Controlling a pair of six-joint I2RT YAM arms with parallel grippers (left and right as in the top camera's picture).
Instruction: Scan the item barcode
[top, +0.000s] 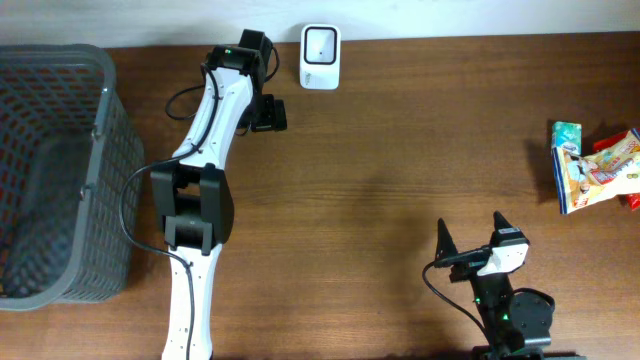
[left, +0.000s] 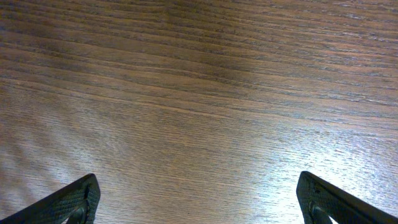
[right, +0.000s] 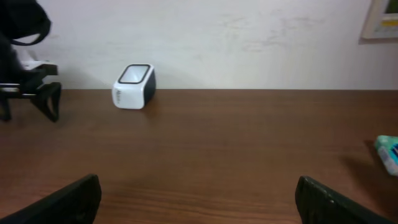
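Observation:
The white barcode scanner (top: 320, 57) stands at the table's far edge, and the right wrist view shows the scanner (right: 134, 86) against the wall. The items are snack packets (top: 600, 170) and a green packet (top: 566, 135) lying at the right edge; the green packet (right: 388, 152) shows at the right of the right wrist view. My left gripper (top: 272, 113) hovers just left of the scanner, open, with only bare wood between its fingers (left: 78, 199). My right gripper (top: 470, 225) is near the front edge, open and holding nothing, well left of the packets.
A large grey mesh basket (top: 60, 170) fills the table's left side. The left arm (top: 200, 200) stretches from the front edge toward the back. In the right wrist view the left gripper (right: 37, 93) sits dark at the far left.

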